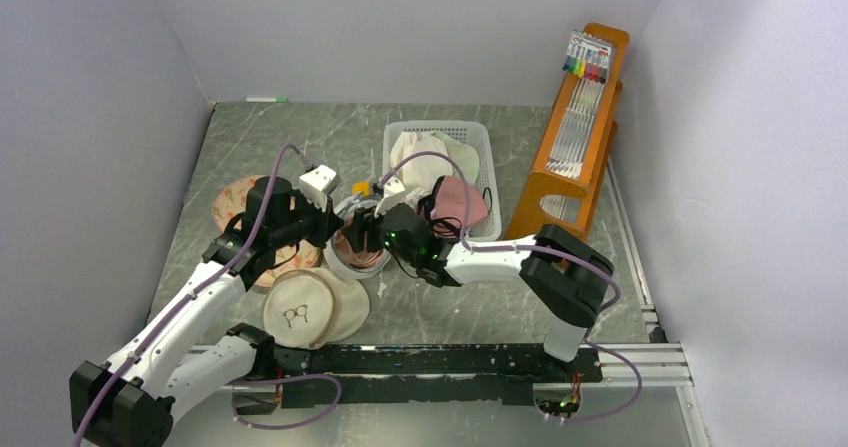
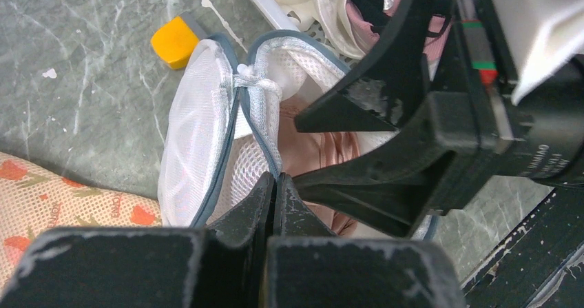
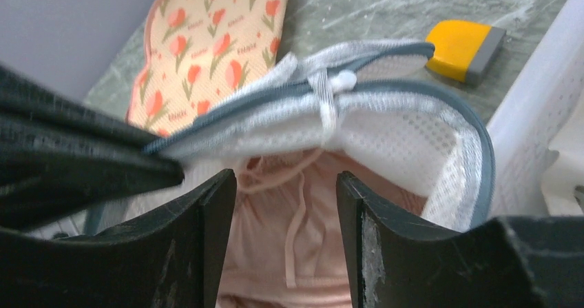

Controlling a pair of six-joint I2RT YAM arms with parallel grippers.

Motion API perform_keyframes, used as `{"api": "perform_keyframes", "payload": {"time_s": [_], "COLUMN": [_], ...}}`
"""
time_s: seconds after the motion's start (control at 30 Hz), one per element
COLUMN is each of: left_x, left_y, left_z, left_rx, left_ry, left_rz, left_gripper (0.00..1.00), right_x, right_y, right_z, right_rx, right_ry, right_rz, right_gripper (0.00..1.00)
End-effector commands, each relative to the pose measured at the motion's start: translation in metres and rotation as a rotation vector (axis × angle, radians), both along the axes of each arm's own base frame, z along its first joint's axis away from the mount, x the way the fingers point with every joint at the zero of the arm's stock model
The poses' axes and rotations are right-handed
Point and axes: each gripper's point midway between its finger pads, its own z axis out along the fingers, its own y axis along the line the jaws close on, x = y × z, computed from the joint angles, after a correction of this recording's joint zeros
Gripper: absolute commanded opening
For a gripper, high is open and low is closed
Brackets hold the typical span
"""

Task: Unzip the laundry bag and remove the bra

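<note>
The laundry bag (image 2: 196, 136) is found on the table (image 1: 330, 137), just in front of the white basket (image 1: 437, 127) and between the two grippers. Its zipper band is seen parted, so that the bag is open. A white cord (image 3: 330, 91) is knotted across the grey-blue edge.

The rim of the bag is pinched by the left gripper (image 2: 275, 184), whose jaws are pressed together on the grey-blue band. The right gripper (image 3: 284, 180) is held at the mouth of the bag with its jaws apart; nothing is clamped between them.

The bra (image 3: 286, 249) is seen inside the bag as pale pink satin with thin pink cords, directly below the right gripper's spread fingers (image 3: 206, 239).

A flowered pad (image 3: 213, 39) is laid just left of the bag, and a yellow block (image 3: 458, 49) lies beside the basket. Another pink garment (image 1: 462, 204) with black straps is kept in the basket. A round pouch (image 1: 297, 312) printed with glasses is placed nearer the arm bases, and a wooden rack (image 1: 580, 137) is set at the right.
</note>
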Motion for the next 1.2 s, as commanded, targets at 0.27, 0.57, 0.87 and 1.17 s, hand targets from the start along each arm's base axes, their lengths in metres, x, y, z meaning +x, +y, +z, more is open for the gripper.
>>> {"api": "perform_keyframes", "payload": {"time_s": [0.27, 0.57, 0.87, 1.17], "left_x": [0.005, 0.012, 0.007, 0.008], "left_y": [-0.003, 0.009, 0.000, 0.004], "left_z": [0.011, 0.004, 0.005, 0.005], "left_rx": [-0.013, 0.033, 0.003, 0.016], "left_ry": [-0.042, -0.021, -0.018, -0.021], "left_rz": [0.004, 0.082, 0.025, 0.053], "left_gripper": [0.07, 0.07, 0.07, 0.07], "right_x": [0.023, 0.011, 0.025, 0.030], "right_y": [0.012, 0.014, 0.038, 0.031], "right_z": [-0.033, -0.049, -0.074, -0.026], "right_rx": [0.027, -0.071, -0.066, 0.000], "right_ry": [0.121, 0.087, 0.120, 0.014], "right_rz": [-0.209, -0.184, -0.215, -0.169], "right_gripper": [0.51, 0.47, 0.53, 0.06]}}
